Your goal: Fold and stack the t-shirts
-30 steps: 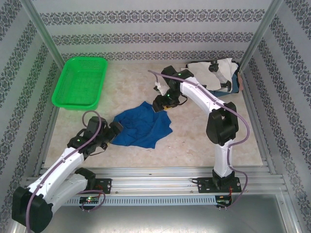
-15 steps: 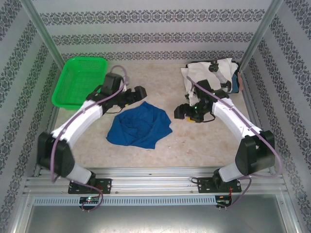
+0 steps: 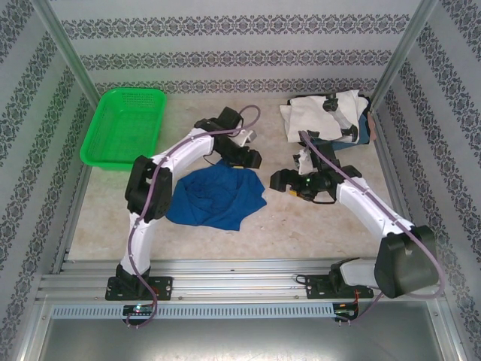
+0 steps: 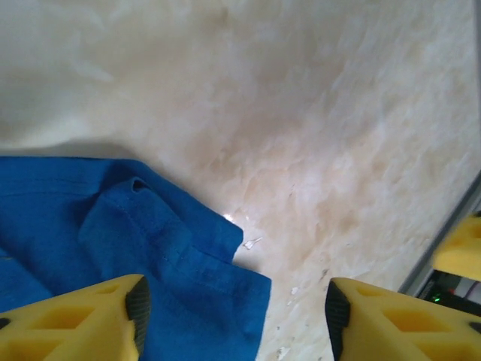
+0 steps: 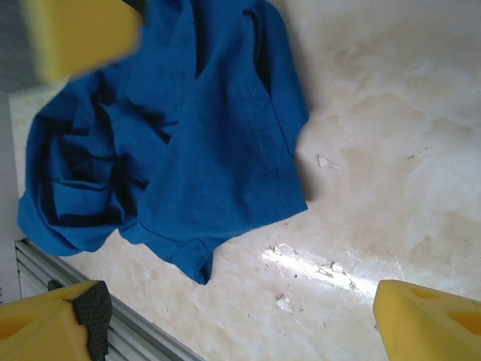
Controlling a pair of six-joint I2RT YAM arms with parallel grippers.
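Crumpled blue t-shirt (image 3: 216, 199) lies near the middle of the pale marbled table (image 3: 301, 226). Left arm rises from its base, bends high and arches over the shirt. The left hand (image 3: 250, 159) is at the shirt's far right edge; contact unclear. Right arm curves in from the right side. The right hand (image 3: 278, 180) is just beside the shirt's right edge, apart from it. White t-shirt (image 3: 319, 113) with black marks is heaped in the far right corner, with bluish-grey cloth (image 3: 362, 129) showing beneath it. Green mesh basket (image 3: 124, 128) stands at far left, close to the blue shirt.
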